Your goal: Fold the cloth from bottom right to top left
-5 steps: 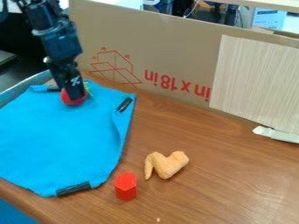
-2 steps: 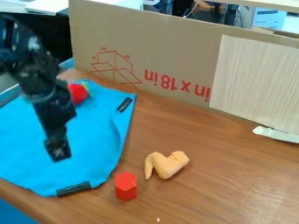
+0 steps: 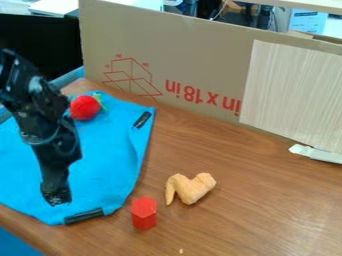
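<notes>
ok so the table (image 3: 224,227) is the biggest thing here, brown wood-grain top, w/ the rest sitting on or over it. Next is the cardboard (image 3: 184,52), standing upright along the back edge, red lettering + a red line drawing on the front.

Task-wise: the cloth (image 3: 110,152) is blue, on the left part of the table, spread out mostly flat, w/ a crease/raised bit down its right edge. Black arm (image 3: 37,107) comes in from the left, slanting down over the cloth, and the gripper (image 3: 57,198) points down over the cloth's lower left part, near the bottom edge. Can't tell if the pincer is spread or pressed together, or if it's touching the cloth, tbh.

Pale panel (image 3: 297,92) w/ fine streaks is up against the right part of the cardboard. Then the toys: tan wing (image 3: 192,189) on bare wood, right of the cloth; red strawberry (image 3: 84,108) w/ green leaves on the cloth's upper part, next to the arm; red block (image 3: 143,214) standing upright just beside the cloth's bottom right, wing nearby.

Smallest stuff: whitish strip (image 3: 317,153) at the panel's foot, black tab (image 3: 84,216) on the cloth's bottom edge, shorter tab (image 3: 142,119) near its upper right corner.
</notes>
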`<state>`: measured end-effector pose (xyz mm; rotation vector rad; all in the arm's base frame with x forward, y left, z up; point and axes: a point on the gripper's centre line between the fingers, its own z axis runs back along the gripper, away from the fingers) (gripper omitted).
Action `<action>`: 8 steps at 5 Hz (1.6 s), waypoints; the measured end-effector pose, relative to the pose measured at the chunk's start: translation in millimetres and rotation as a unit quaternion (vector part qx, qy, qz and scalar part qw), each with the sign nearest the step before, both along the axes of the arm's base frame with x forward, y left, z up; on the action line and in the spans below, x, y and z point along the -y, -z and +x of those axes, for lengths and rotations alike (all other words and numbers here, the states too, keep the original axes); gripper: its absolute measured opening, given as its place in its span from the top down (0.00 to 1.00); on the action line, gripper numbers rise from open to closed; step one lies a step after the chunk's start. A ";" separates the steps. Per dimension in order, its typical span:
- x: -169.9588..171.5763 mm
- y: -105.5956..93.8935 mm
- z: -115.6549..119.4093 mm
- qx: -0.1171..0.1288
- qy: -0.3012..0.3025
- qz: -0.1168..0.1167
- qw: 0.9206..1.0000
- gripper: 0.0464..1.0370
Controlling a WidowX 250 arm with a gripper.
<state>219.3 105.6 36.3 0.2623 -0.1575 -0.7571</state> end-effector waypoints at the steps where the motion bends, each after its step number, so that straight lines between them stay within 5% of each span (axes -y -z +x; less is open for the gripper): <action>1: 3.1 12.7 -2.5 -0.025 0.006 -0.005 1.000 0.04; 5: 22.0 36.6 -4.3 -0.033 0.003 -0.013 0.999 0.09; 7: 24.1 39.4 -5.0 -0.033 -0.008 -0.028 0.999 0.67; 8: 23.2 39.3 -4.9 -0.032 -0.013 -0.026 0.999 0.86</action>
